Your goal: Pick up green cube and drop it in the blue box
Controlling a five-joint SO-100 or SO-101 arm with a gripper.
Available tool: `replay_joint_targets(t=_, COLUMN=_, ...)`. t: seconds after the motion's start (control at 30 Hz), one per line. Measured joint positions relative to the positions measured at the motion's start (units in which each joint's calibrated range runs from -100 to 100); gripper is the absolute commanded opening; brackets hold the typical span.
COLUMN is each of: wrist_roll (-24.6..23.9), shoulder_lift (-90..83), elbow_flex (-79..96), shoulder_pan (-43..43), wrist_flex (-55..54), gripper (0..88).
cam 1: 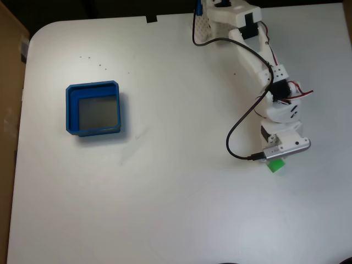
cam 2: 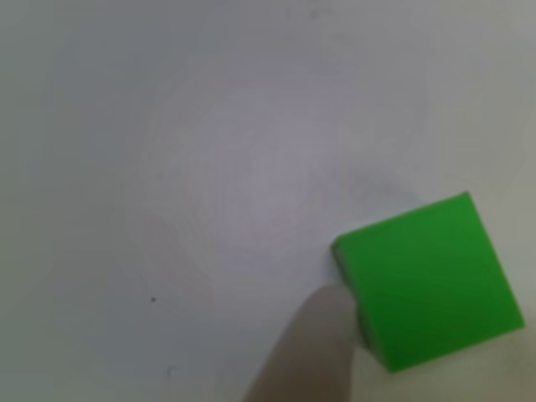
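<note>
A: Count of task items?

B: One green cube (cam 1: 276, 165), one blue box (cam 1: 95, 109). The cube lies on the white table (cam 1: 165, 209) at the right in the fixed view, just under the tip of the arm's gripper (cam 1: 273, 160). The box sits well apart, at the left, grey floor bare.

A: Gripper state?

B: Cannot tell. In the other view one pale fingertip (cam 2: 314, 347) touches the cube's (cam 2: 427, 280) left face; the second finger is not seen, so grip is unconfirmed.

A: Surroundings, obstructions?

B: One white arm (cam 1: 258, 60) reaching down from the top edge, one black cable (cam 1: 236, 132) looping beside it. A few dark specks on the table above the box. Open tabletop between cube and box.
</note>
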Motion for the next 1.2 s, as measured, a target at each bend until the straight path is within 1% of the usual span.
replay_joint_targets(t=0.23, wrist_roll=0.0, shoulder_lift=2.8, elbow_flex=0.0, shoulder_pan=-0.3, wrist_flex=0.0, gripper=21.2)
replay_joint_targets(t=0.7, wrist_roll=0.0, shoulder_lift=3.0, elbow_flex=0.0, shoulder_pan=-0.4, wrist_flex=-0.1, gripper=21.2)
replay_joint_targets(t=0.97, wrist_roll=-0.1, shoulder_lift=4.9, elbow_flex=-0.1, shoulder_pan=-0.4, wrist_flex=-5.9, gripper=21.2)
replay_joint_targets(t=1.2, wrist_roll=0.0, shoulder_lift=6.1, elbow_flex=0.0, shoulder_pan=-0.4, wrist_flex=-6.3, gripper=21.2)
